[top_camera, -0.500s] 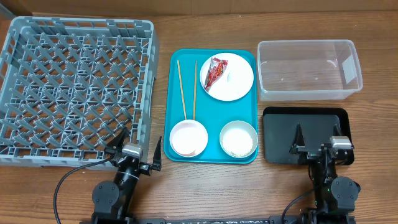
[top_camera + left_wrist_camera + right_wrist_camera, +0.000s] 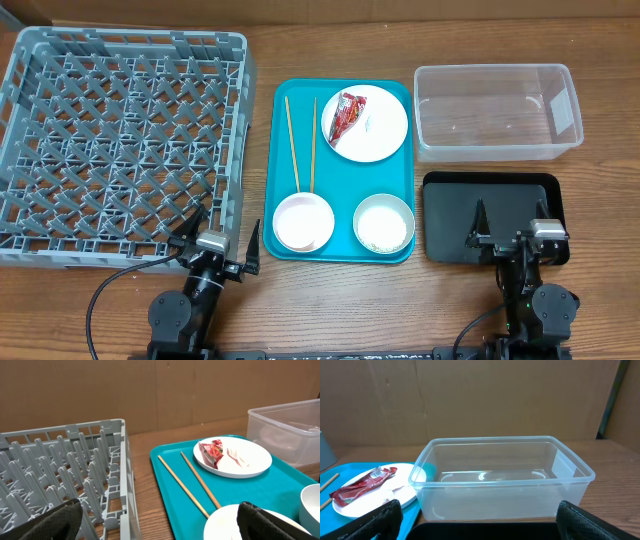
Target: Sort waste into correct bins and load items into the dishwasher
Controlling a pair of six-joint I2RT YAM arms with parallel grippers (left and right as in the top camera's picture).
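- Centrally on the desk lies the teal tray, which serves as the reference for everything else.
- On the tray's far right part sits the white plate, with the red-and-white wrapper lying on the plate's left half; a few pale scraps rest on the plate just beside the wrapper.
- On the tray's far left part, the two chopsticks lie side by side, running front to back.
- At the tray's near left corner stands the pinkish-white bowl; at its near right corner stands the greenish-white bowl, whose inside looks speckled, though what it holds cannot be told.
- Left of the tray, just beside it, is the grey dish rack.
- Right of the tray's far half is the clear tub; right of its near half is the black tray.
- Left end effector: fingers spread apart, gripping nothing, near the tray's near left corner, by the rack's near corner.
- Right end effector: fingers spread apart, gripping nothing, right of the tray, over the black tray's near edge.
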